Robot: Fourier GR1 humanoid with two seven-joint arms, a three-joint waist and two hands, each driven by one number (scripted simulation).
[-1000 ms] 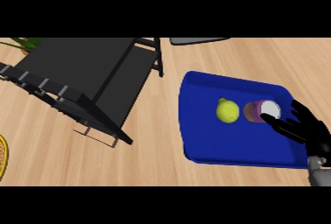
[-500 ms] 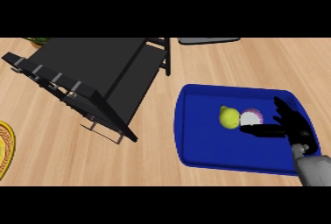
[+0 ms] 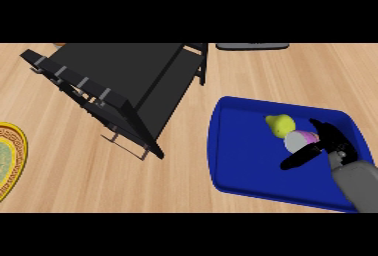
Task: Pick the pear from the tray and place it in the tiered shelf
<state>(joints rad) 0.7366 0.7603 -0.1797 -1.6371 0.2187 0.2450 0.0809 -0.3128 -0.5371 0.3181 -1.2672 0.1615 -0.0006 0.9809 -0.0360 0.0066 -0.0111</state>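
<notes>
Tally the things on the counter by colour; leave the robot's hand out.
Black: 1, the tiered shelf
Blue: 1, the tray
Yellow: 2, the pear and the plate
White and pink: 1, a round item beside the pear
Dark grey: 1, an item at the top edge
Total: 6

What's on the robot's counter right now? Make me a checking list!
Surface: light wooden counter.
Job's things: the pear lies in the blue tray, not held; the black tiered shelf stands left of the tray.
Clutter: a white and pink round thing in the tray beside the pear; a yellow patterned plate at the left edge; a dark flat thing at the top edge.
Hands: right hand open over the tray, next to the white and pink round thing, not on the pear; left hand not in view.
Cables: nothing seen.
Surroundings: nothing seen beyond the counter.
</notes>
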